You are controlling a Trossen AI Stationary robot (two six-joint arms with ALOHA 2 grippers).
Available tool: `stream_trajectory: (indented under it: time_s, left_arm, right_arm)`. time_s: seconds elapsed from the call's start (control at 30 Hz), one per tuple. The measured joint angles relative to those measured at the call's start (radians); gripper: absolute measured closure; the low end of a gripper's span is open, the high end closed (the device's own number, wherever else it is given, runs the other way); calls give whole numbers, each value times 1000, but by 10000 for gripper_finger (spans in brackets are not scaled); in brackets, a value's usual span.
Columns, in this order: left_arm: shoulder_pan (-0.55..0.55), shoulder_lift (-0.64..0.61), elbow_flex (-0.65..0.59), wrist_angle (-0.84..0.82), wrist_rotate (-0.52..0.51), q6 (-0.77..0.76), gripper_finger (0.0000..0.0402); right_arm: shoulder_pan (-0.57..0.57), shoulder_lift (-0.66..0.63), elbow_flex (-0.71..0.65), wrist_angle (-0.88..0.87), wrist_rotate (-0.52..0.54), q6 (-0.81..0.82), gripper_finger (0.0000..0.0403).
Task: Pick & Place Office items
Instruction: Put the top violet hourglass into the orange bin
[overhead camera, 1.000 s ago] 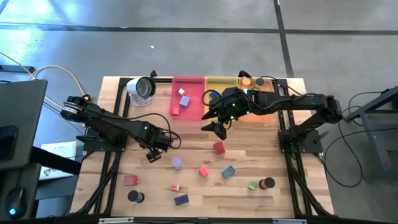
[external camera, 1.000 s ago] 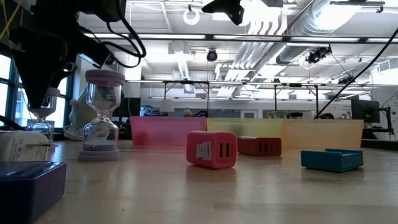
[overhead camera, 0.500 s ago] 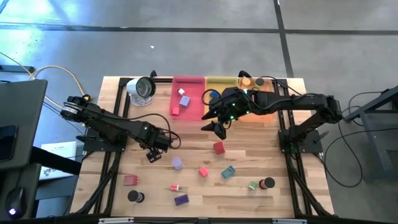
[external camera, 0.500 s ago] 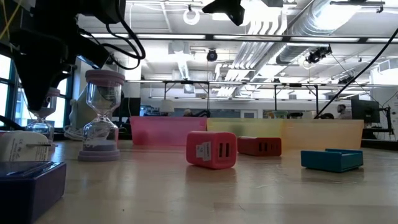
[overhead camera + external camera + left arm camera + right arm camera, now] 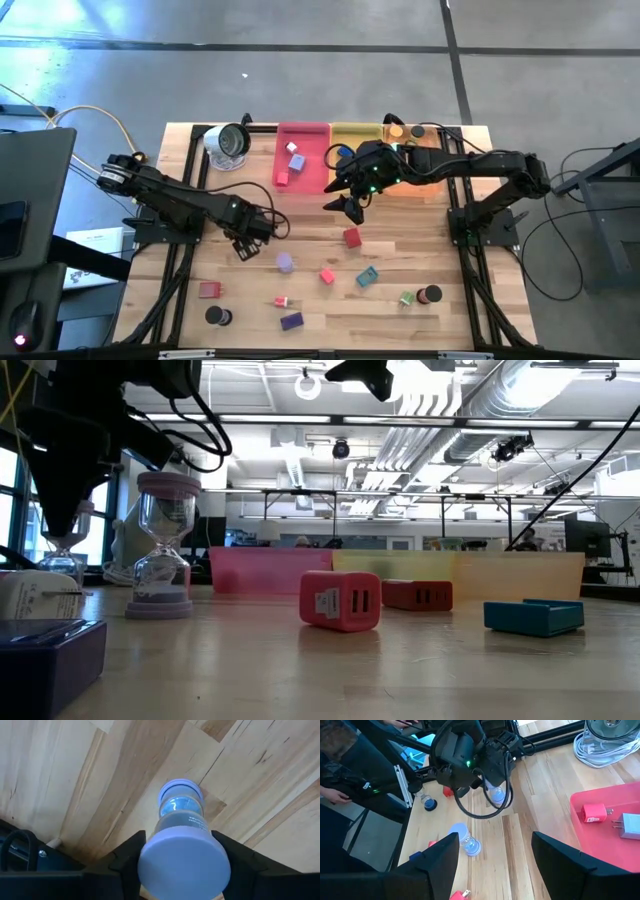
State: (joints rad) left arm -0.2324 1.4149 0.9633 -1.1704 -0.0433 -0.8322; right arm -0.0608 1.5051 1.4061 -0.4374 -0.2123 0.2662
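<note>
A lavender hourglass (image 5: 181,820) stands upright on its base on the wood table, left of centre. My left gripper (image 5: 245,247) points straight down over it and is shut on it, hiding it in the high view. A second lavender hourglass (image 5: 285,262) stands upright just to its right. Around them lie a red block (image 5: 351,237), a pink block (image 5: 327,275), a teal block (image 5: 367,277), a purple block (image 5: 291,321) and a black disc (image 5: 216,316). My right gripper (image 5: 350,205) hangs open above mid-table with nothing between its fingers. My left gripper has its two fingers (image 5: 125,862) against opposite sides of the hourglass's round top cap (image 5: 146,865), coming from above and pointing down. The hourglass stands upright between them with its base on the table.
A pink tray (image 5: 302,160) with three small items, a yellow tray (image 5: 350,132) and an orange tray (image 5: 430,160) line the far edge. A round silver-and-white object (image 5: 228,143) sits far left. A red block (image 5: 208,290) and a green piece by a black disc (image 5: 431,295) lie near the front.
My left gripper has stayed above the hourglass, and in the low view its fingers have drawn in around the hourglass's top. The hourglass has not moved. My right arm has kept still.
</note>
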Motion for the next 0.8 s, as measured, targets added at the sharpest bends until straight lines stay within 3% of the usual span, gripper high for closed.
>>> stream_trajectory:
  time_s: [0.43, 0.63, 0.8]
  left_arm:
    - [61, -172, 33, -116, -9, -4, 215]
    - [119, -286, 129, -112, -19, -5, 215]
    - [157, -375, 231, -87, -96, -31, 215]
  right_arm:
    - [0, 0, 0, 0, -27, 2, 163]
    - [0, 0, 0, 38, -26, 2, 163]
    - [0, 0, 0, 139, 0, 2, 163]
